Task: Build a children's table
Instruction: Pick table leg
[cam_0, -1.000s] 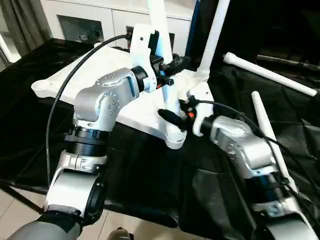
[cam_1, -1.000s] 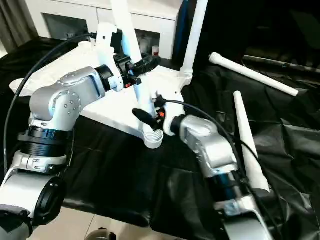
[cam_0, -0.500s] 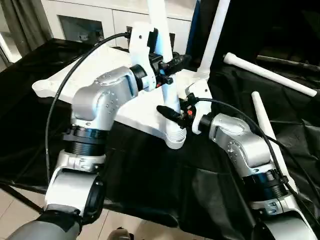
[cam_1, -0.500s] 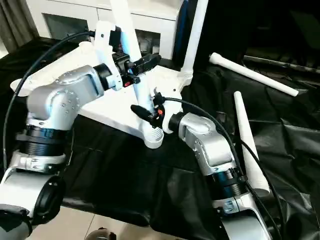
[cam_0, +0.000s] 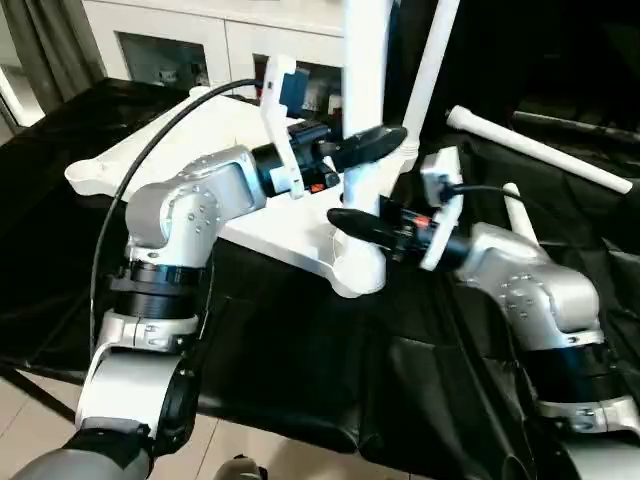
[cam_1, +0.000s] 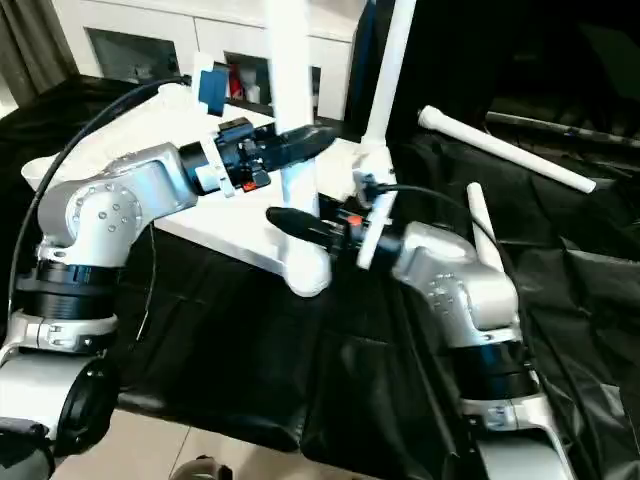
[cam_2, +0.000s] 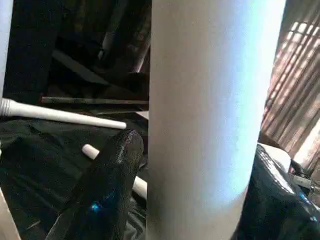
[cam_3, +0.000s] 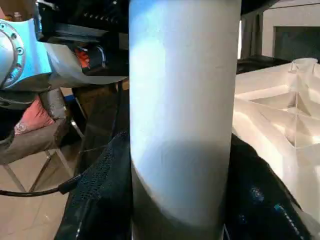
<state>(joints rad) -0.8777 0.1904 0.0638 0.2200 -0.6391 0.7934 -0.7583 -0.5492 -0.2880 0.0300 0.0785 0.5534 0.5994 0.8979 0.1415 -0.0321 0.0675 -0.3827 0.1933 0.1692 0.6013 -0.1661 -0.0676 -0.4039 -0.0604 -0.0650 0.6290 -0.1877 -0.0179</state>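
The white plastic rectangular tabletop (cam_0: 180, 155) lies upside down on the black-draped surface (cam_0: 300, 350). A white tubular leg (cam_0: 365, 120) stands upright in its near corner socket, between the open left gripper (cam_0: 375, 140) fingers above and pinched by the right gripper (cam_0: 350, 222) fingers below.

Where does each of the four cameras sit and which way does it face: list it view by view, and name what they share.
Left eye view: on the head, looking forward and down at the upturned tabletop; both silver forearms show.
Right eye view: beside it, same scene, shifted slightly sideways.
Left wrist view: on the left wrist, looking along the left gripper; its black fingers flank the upright leg.
Right wrist view: on the right wrist, looking along the right gripper; its fingers flank that leg.
Shared: the upright leg appears in all four.
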